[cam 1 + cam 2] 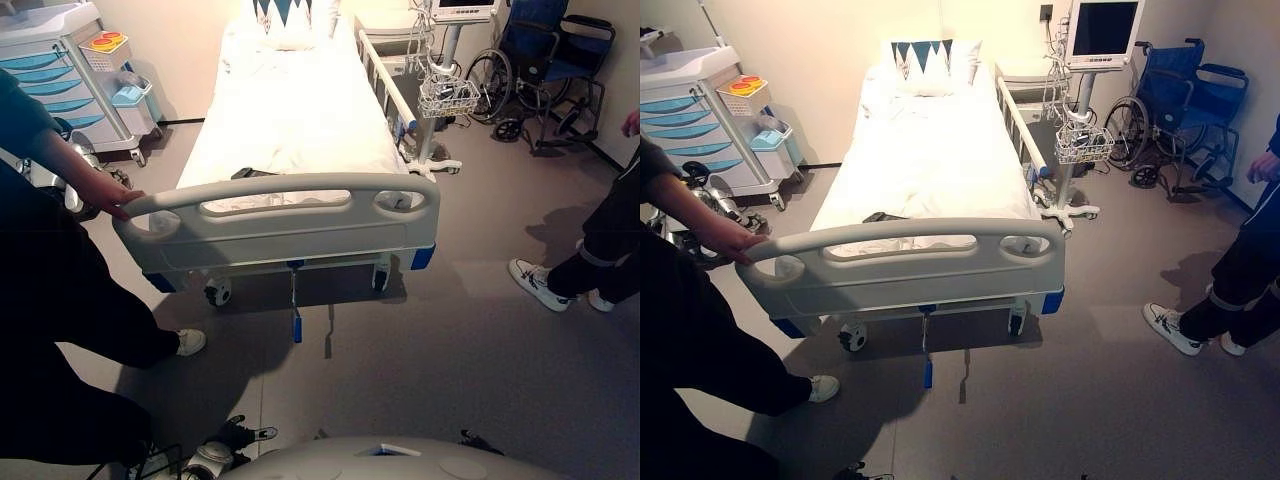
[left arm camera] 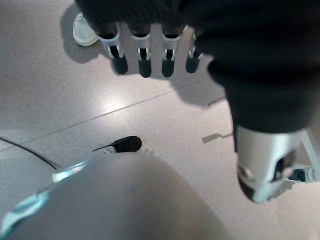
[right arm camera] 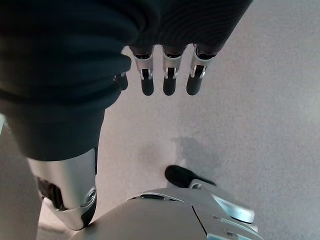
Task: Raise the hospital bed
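The hospital bed, under white sheets, stands lengthwise in front of me, with its grey footboard nearest. Below the footboard a thin crank handle with a blue grip hangs down toward the floor. A person's hand rests on the footboard's left corner. My left hand hangs over the bare floor with straight fingers and holds nothing. My right hand hangs the same way, its fingers straight and empty. Both hands are well short of the bed.
A person in dark clothes stands close at the left, and another person's legs and white shoes are at the right. A cart with blue drawers is at back left. A monitor stand with a wire basket and a wheelchair are at back right.
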Robot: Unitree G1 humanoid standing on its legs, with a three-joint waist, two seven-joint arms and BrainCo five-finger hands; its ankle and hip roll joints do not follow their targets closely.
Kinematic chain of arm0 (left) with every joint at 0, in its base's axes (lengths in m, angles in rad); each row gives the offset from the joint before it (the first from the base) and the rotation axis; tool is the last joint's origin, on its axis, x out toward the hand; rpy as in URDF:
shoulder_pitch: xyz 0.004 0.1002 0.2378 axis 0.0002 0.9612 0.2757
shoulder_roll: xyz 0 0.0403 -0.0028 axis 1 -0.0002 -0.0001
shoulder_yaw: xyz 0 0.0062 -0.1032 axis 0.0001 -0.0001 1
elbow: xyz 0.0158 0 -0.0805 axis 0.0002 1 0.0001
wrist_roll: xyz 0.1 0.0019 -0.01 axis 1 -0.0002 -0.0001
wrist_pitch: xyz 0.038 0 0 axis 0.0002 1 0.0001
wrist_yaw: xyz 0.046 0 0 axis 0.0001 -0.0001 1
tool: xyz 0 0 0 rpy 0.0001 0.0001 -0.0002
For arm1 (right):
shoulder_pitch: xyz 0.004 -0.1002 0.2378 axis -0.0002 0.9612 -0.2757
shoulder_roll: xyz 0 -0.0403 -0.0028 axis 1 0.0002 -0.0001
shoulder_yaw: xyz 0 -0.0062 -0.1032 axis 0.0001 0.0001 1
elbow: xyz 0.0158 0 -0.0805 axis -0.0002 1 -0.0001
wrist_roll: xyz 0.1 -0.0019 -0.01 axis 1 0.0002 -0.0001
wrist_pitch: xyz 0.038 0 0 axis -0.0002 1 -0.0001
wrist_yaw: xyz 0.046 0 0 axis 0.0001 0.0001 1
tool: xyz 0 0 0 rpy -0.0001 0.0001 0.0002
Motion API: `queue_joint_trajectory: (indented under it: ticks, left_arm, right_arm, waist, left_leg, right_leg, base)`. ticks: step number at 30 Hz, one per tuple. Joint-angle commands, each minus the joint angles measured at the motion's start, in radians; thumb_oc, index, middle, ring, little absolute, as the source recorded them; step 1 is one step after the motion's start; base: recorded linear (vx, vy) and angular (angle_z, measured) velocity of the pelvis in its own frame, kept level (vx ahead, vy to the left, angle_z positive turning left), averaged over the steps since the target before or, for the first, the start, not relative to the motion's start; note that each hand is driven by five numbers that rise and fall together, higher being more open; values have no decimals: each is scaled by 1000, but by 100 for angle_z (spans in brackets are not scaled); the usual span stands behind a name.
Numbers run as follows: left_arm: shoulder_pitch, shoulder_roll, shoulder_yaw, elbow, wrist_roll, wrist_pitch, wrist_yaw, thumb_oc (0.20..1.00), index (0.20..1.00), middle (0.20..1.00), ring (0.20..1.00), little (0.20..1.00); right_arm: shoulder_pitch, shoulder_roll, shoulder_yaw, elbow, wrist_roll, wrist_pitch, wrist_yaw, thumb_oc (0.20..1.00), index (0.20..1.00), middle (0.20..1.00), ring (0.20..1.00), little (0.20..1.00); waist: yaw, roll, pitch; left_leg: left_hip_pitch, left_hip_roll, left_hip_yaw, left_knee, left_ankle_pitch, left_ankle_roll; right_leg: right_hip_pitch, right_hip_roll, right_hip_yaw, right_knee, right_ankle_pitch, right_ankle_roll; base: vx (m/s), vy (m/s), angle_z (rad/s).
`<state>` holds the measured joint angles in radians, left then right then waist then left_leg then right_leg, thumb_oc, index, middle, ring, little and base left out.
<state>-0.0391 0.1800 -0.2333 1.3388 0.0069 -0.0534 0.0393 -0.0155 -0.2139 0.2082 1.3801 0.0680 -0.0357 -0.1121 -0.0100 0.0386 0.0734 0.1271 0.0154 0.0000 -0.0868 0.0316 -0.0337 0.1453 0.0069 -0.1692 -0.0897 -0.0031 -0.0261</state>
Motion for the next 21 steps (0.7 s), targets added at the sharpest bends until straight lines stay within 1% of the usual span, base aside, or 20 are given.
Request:
queue_joint_trajectory:
  ticks: [1, 21]
  left_arm:
    - [-63, -47, 6, 64, -9, -2, -11, 1000, 1000, 1000, 1000, 1000]
    - [-62, -47, 17, 72, -19, 2, -20, 1000, 1000, 1000, 1000, 1000]
  right_arm:
    - [-66, 12, 26, 54, -10, 7, 9, 1000, 1000, 1000, 1000, 1000]
    - [-73, 13, 31, 55, -14, 10, 20, 1000, 1000, 1000, 1000, 1000]
  waist:
    - [11, -48, 15]
    - [15, -52, 15]
  left_leg:
    - [17, -23, 21, 0, -53, 21]
    - [17, -24, 18, 0, -54, 22]
  right_leg:
    - [-21, -57, 46, 12, 52, 99]
    - [-23, -55, 49, 11, 55, 100]
  base:
    - [0, 0, 0]
    - [0, 0, 0]
